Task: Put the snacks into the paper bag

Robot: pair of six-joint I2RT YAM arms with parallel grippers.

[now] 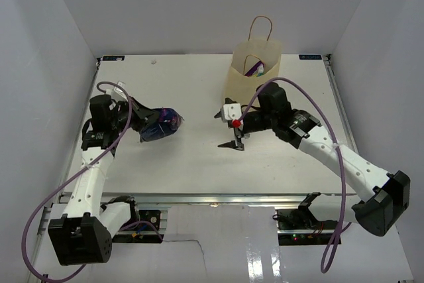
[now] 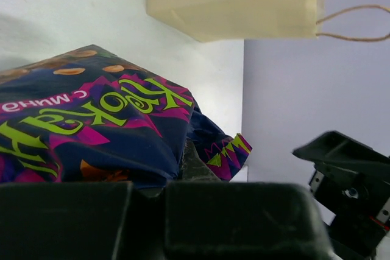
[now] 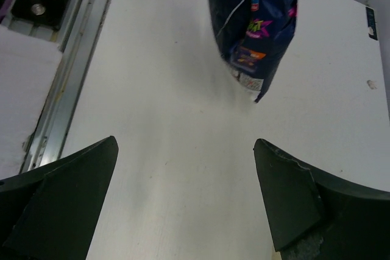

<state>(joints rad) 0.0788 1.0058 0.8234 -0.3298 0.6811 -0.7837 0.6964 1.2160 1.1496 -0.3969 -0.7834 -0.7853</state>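
Note:
My left gripper [image 1: 147, 126] is shut on a dark blue-purple snack bag [image 1: 161, 124] and holds it over the left part of the table. The bag fills the left wrist view [image 2: 91, 126], and it also shows at the top of the right wrist view [image 3: 256, 22]. The tan paper bag [image 1: 254, 74] stands upright at the back centre-right with its two loop handles up. Packets show inside its mouth [image 1: 256, 67]. It also shows in the left wrist view [image 2: 237, 1]. My right gripper [image 1: 228, 129] is open and empty just in front of the paper bag, with only bare table between its fingertips [image 3: 286, 199].
The white table [image 1: 199, 164] has white walls on the left, back and right. A metal rail [image 3: 67, 71] runs along the table's near edge. The right arm [image 1: 318, 144] stretches in from the front right.

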